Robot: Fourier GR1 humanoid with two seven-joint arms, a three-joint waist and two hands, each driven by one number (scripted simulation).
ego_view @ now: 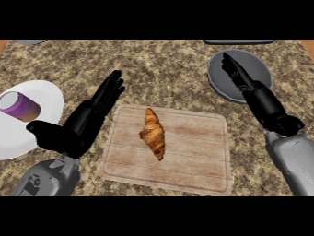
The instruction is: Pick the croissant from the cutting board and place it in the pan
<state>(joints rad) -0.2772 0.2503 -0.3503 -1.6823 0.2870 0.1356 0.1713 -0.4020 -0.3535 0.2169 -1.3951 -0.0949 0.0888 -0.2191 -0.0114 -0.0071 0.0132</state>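
**Croissant lying on the board, both hands holding nothing**

The right hand (244,78) is stretching over the pan (220,76) near the counter's (166,69) far right corner, its fingers straight and held together, gripping nothing. The left hand (84,122) is standing beside the cutting board's (193,156) left edge, fingers straight and spread slightly, thumb jutting toward the plate (20,133). The croissant (153,133) is lying lengthwise on the board's left half, apart from both hands. The white plate is sitting at the counter's left edge, carrying a purple-rimmed cup (19,106) standing upright.
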